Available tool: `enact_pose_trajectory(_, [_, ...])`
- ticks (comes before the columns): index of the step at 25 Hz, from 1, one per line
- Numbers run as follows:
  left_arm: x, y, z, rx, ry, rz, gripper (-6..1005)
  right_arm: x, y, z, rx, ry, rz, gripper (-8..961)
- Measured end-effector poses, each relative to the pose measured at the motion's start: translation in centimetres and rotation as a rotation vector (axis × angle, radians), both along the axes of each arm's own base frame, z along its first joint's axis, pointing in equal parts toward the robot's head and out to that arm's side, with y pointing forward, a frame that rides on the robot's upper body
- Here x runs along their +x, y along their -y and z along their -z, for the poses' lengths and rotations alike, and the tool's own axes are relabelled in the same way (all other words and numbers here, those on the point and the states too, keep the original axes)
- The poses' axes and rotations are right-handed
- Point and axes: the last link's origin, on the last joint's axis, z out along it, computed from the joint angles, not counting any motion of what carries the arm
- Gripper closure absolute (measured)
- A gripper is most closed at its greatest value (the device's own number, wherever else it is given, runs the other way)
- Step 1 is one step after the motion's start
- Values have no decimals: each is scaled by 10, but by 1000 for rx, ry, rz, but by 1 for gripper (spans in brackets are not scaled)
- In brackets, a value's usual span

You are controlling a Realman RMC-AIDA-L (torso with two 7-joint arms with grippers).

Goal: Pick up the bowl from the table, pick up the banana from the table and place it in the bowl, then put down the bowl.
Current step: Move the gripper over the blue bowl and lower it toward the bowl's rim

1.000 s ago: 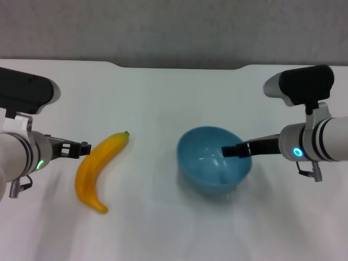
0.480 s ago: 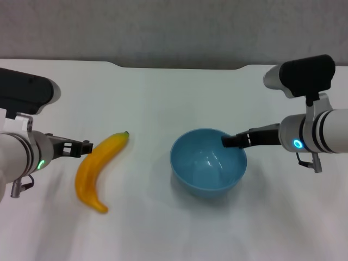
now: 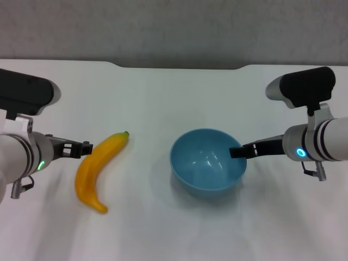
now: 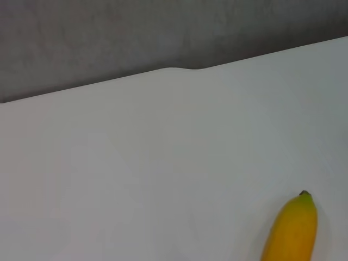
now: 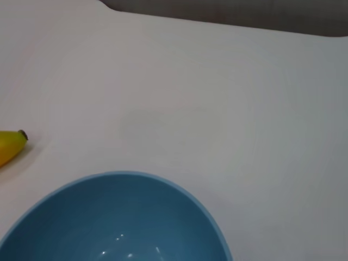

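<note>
The light-blue bowl [image 3: 208,162] stands upright on the white table [image 3: 163,98], right of centre; its inside fills the lower part of the right wrist view [image 5: 114,223]. My right gripper [image 3: 236,153] reaches in from the right, its dark tip at the bowl's right rim. The yellow banana [image 3: 97,168] lies on the table at the left, stem tip pointing to the far side; its tip also shows in the left wrist view [image 4: 293,228] and the right wrist view [image 5: 10,145]. My left gripper [image 3: 82,148] sits open just left of the banana's middle, with nothing between its fingers.
The table's far edge has a shallow notch [image 3: 182,66] with a grey wall behind it. Bare white tabletop lies between the banana and the bowl and in front of both.
The bowl, tilted and farther right a second ago, now sits level and a little to the left. My right gripper's tip has dropped a little at the right rim. The left arm and banana are still.
</note>
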Motion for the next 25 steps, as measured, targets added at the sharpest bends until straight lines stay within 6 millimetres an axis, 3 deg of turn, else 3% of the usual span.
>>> enact_pose_trajectory(25, [-6, -1, 5, -7, -1, -11, 112, 0, -2, 28, -25, 53, -37, 122])
